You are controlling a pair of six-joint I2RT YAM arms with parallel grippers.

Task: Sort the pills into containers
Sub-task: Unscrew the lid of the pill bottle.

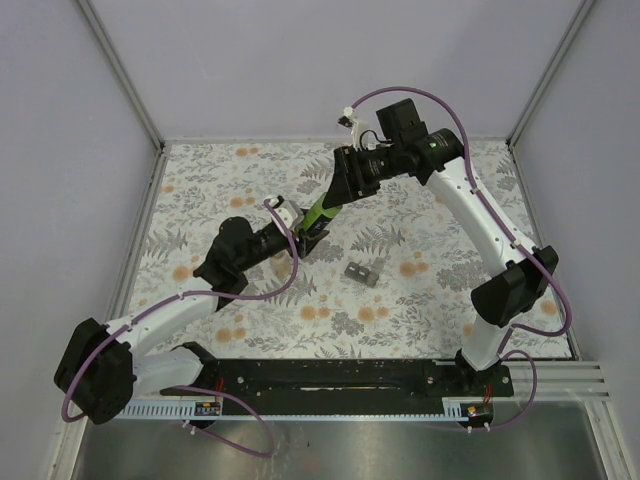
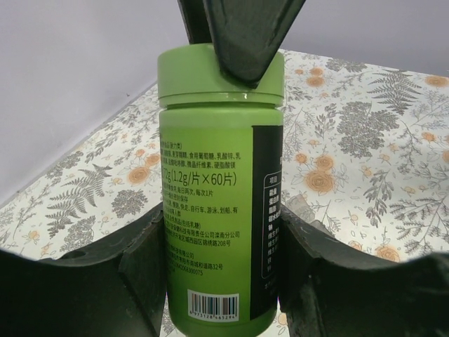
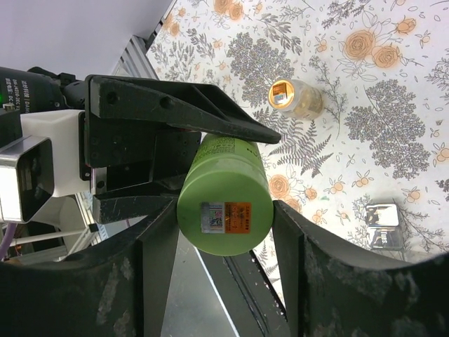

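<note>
A green pill bottle (image 1: 321, 213) with a green cap (image 3: 224, 203) hangs tilted above the middle of the table. My left gripper (image 2: 221, 281) is shut on its lower body, one finger on each side of the label. My right gripper (image 3: 224, 210) comes from the far side, and its fingers (image 2: 245, 35) press both sides of the cap. A small clear plastic pill box with compartments stands on the floral cloth to the right of the bottle. A small clear jar (image 3: 295, 98) with yellowish contents stands on the cloth on the near side of the bottle, to its left.
The floral cloth (image 1: 440, 290) covers the table, with grey walls on three sides. A black rail (image 1: 330, 375) with both arm bases runs along the near edge. The left arm (image 1: 160, 320) reaches in from the lower left.
</note>
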